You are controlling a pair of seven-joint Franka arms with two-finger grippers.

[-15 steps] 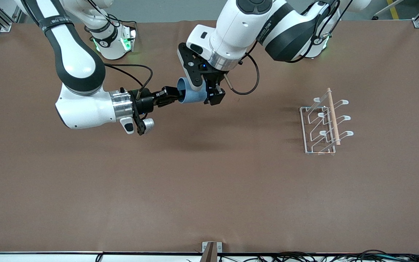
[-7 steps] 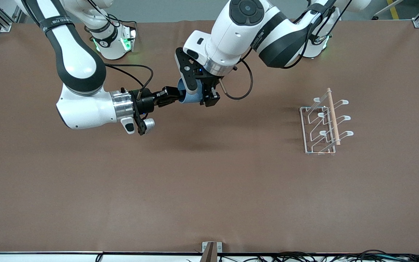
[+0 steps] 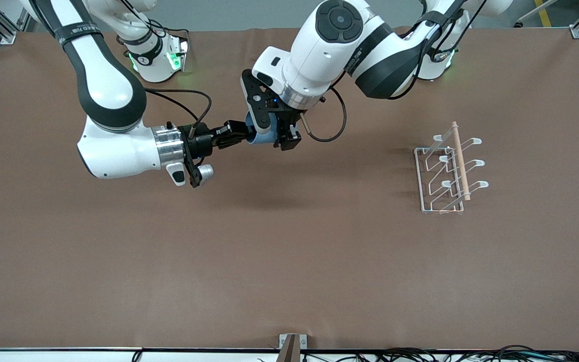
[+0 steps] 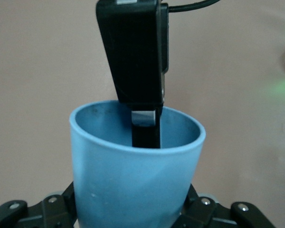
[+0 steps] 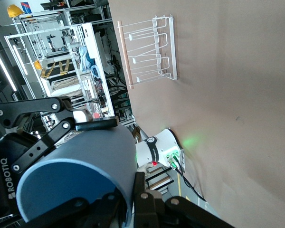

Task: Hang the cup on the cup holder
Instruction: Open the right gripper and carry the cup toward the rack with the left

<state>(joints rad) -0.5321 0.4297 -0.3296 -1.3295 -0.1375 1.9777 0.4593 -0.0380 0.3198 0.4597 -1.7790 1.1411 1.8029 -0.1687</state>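
The light-blue cup [image 3: 265, 136] hangs in the air on its side over the table, between the two grippers. My right gripper [image 3: 243, 133] is shut on the cup's rim [image 5: 126, 187], one finger inside the mouth [image 4: 145, 130] and one outside. My left gripper [image 3: 275, 131] comes down from above and is shut around the cup's body [image 4: 133, 180]. The white wire cup holder [image 3: 445, 173] with its wooden dowel [image 3: 460, 160] stands alone toward the left arm's end of the table, also seen as the cup holder [image 5: 149, 47] in the right wrist view.
Both arm bases [image 3: 156, 55] stand at the table's edge farthest from the front camera. A black cable [image 3: 337, 123] loops beside the left wrist. A small metal bracket [image 3: 292, 344] sits at the table edge nearest the front camera.
My left gripper has closed its fingers onto the cup's body and shifted slightly toward the right arm's end. The right gripper has kept its hold on the rim without moving.
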